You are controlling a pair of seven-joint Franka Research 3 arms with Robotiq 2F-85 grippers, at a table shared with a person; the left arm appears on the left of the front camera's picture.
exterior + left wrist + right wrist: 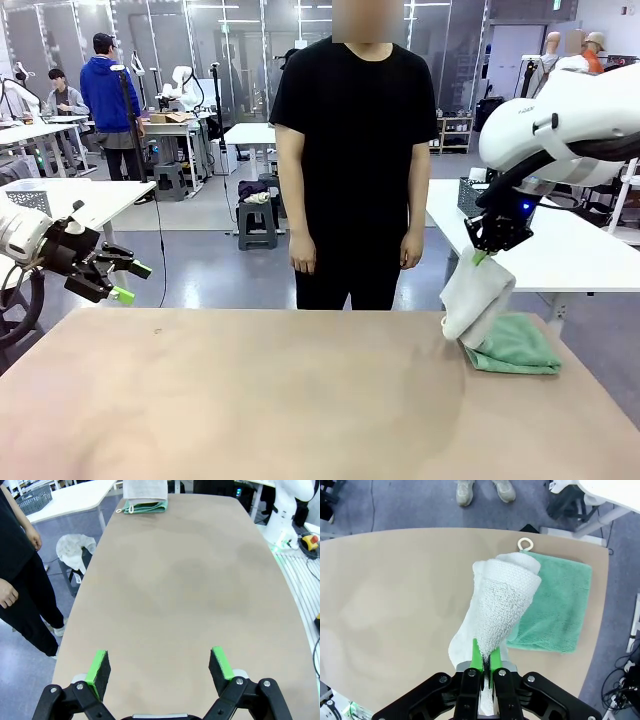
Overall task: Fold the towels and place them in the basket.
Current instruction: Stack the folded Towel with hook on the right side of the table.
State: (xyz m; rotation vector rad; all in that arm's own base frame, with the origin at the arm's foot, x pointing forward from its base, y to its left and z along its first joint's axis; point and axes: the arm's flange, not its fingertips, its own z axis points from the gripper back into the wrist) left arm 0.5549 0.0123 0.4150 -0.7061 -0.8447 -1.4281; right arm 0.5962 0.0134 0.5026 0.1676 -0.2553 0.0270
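A mint green towel lies folded flat at the table's far right corner, also seen as the green towel and green towel. A cream-white towel hangs over it, its lower end resting on the green one. My right gripper is shut on the white towel's top edge, well above the table. My left gripper hovers open at the table's left edge, its fingers spread wide over bare tabletop with nothing between them. The basket is in view.
A person in black stands at the far side, hands down. The tan table stretches between the arms. White tables stand behind; a pale grey perforated basket sits on one.
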